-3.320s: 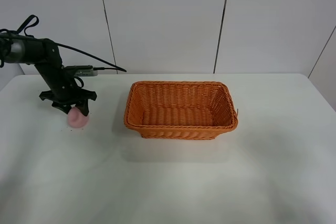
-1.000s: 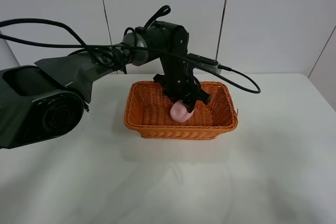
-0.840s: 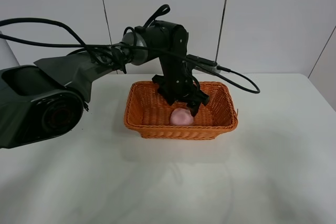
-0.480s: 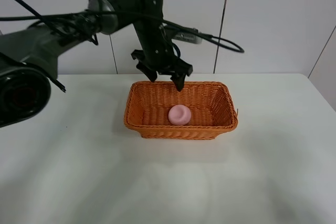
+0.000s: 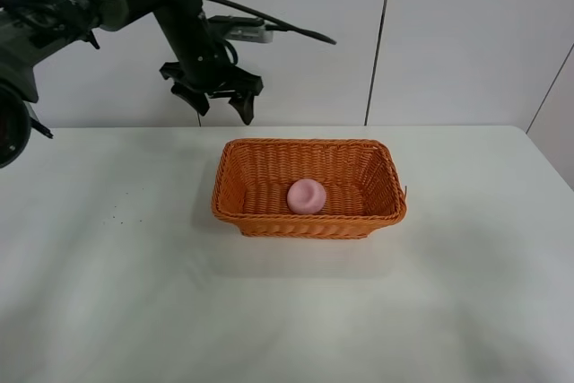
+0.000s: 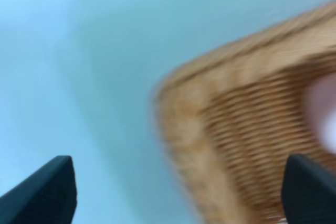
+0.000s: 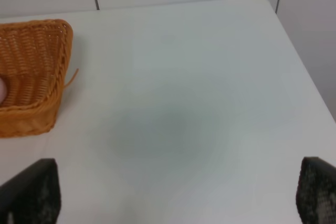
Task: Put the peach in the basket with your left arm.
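The pale-pink peach (image 5: 307,195) lies inside the orange wicker basket (image 5: 242,168) near its middle. My left gripper (image 5: 221,107) is open and empty, raised well above the table, behind and to the left of the basket. The blurred left wrist view shows its two dark fingertips (image 6: 44,187), the basket's corner (image 6: 220,129) and an edge of the peach (image 6: 323,114). The right wrist view shows my right gripper (image 7: 176,195) open over bare table, with the basket's end (image 7: 39,77) to one side and a sliver of the peach (image 7: 2,92).
The white table (image 5: 466,275) carries only the basket. White wall panels (image 5: 448,33) stand behind it. The left arm's cable (image 5: 287,29) trails through the air above the basket's back edge.
My left gripper let go of the peach into the basket, then rose and swung back to the left, away from the basket. The peach rests still in the basket.
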`<state>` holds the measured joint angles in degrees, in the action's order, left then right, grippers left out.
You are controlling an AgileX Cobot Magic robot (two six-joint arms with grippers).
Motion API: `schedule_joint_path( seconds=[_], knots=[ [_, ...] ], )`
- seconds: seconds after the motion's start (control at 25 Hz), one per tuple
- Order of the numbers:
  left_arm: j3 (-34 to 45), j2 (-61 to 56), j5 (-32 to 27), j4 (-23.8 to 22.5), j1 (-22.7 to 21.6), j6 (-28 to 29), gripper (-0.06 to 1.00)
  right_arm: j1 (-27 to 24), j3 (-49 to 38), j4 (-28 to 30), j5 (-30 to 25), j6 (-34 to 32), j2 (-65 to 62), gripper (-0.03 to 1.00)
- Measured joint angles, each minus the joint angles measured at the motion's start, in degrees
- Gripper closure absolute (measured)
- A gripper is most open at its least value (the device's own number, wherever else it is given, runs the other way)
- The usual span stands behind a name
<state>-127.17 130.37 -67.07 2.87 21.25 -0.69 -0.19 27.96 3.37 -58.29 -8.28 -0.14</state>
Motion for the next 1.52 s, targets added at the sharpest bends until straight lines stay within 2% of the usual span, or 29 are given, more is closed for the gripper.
schedule_joint_path(
  seconds=[0.2, 0.4, 0.56, 0.8, 0.96, 1.16, 1.52],
  knots=[
    [4.8, 0.0, 0.1, -2.4, -8.8, -1.2, 0.06, 0.0, 0.0, 0.0, 0.0, 0.0, 0.0, 0.27],
    [6.0, 0.1, 0.1, -3.3, -16.9, -1.1, 0.07, 0.0, 0.0, 0.0, 0.0, 0.0, 0.0, 0.27],
    [6.3, 0.0, 0.1, -3.5, -19.8, -0.7, 0.07, 0.0, 0.0, 0.0, 0.0, 0.0, 0.0, 0.27],
    [12.4, -5.3, 0.1, -3.3, -20.1, -0.4, 0.07, 0.0, 0.0, 0.0, 0.0, 0.0, 0.0, 0.27],
    [21.7, -12.4, 0.2, -2.9, -20.1, -0.3, 0.07, 0.0, 0.0, 0.0, 0.0, 0.0, 0.0, 0.27],
    [37.7, -24.8, 0.2, -2.9, -20.1, -0.3, 0.08, 0.0, 0.0, 0.0, 0.0, 0.0, 0.0, 0.27],
    [66.5, -55.8, 0.2, -2.9, -20.1, -0.3, 0.09, 0.0, 0.0, 0.0, 0.0, 0.0, 0.0, 0.27]
  ],
)
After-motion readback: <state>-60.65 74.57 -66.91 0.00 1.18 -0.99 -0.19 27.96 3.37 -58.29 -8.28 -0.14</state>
